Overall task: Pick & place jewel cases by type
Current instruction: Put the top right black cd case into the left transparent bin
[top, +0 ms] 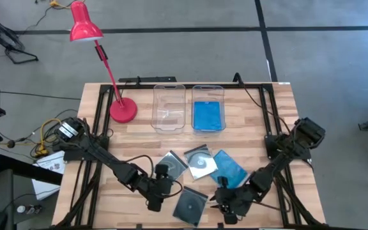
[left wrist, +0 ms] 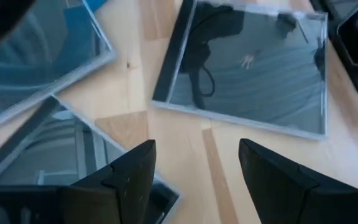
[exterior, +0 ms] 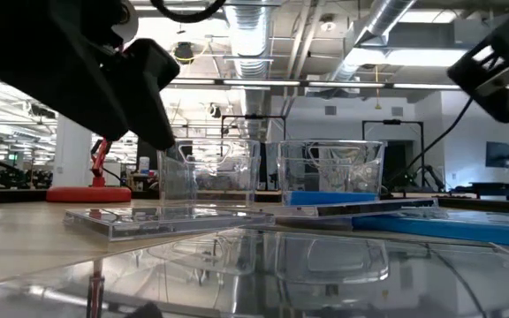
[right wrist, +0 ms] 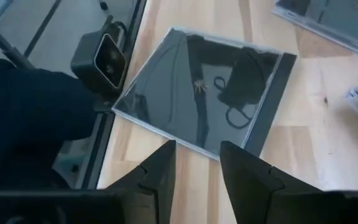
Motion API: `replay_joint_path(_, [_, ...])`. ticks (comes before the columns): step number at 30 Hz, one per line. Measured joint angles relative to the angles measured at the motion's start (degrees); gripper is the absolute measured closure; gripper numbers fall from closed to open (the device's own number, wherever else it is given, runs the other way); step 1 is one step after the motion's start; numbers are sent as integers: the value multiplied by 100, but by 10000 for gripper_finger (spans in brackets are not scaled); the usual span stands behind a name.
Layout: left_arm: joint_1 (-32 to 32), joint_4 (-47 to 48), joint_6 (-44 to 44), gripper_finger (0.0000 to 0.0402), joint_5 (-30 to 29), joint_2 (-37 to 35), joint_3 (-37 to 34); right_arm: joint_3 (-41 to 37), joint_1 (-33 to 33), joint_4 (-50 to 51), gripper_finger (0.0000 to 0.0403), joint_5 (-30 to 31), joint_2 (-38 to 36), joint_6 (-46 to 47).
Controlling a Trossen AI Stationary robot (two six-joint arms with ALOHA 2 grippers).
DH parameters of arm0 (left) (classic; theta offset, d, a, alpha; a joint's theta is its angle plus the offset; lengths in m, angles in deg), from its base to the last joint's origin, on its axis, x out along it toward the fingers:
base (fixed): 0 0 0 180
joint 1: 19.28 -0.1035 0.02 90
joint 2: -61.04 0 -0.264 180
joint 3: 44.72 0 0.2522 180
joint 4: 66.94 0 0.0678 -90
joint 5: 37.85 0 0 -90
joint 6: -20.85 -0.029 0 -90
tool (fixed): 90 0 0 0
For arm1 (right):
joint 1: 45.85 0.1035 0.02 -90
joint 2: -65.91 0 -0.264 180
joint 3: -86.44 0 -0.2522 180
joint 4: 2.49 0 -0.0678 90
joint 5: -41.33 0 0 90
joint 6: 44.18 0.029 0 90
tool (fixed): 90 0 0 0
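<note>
The right gripper (right wrist: 197,165), fingers slightly apart and empty, hovers just beside a dark grey square plastic jewel case (right wrist: 207,96) lying flat near the wooden table's (top: 280,121) front edge. The left gripper (left wrist: 194,168) hovers nearby, open and empty.

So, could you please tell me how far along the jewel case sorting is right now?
Done: one blue case lies in the right bin; the left bin looks empty. In hand: nothing; the left pincer and right pincer flank the dark case, both empty. Left: that case, another blue case and the clear cases.
</note>
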Motion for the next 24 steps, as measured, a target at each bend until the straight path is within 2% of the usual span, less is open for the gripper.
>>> replay_joint_path(4, [-10,-126,-32,175,-20,129,0,1,31,-105,285,9,213,253])
replay_joint_path(7, [-44,-159,-36,175,-360,158,-4,34,28,-148,285,83,403,417])
replay_joint_path(11, [-142,-169,-126,175,-1093,166,-4,11,28,171,285,662,522,630])
replay_joint_path(17, [-758,-262,-152,175,-1448,168,-2,13,-82,1142,285,1389,522,1468])
replay_joint_path(21, [-1352,-448,-45,175,-1300,168,-2,13,-196,1522,285,1487,522,1993])
replay_joint_path(24, [-1733,-606,-34,175,-813,173,-2,13,-245,1531,285,1528,522,2068])
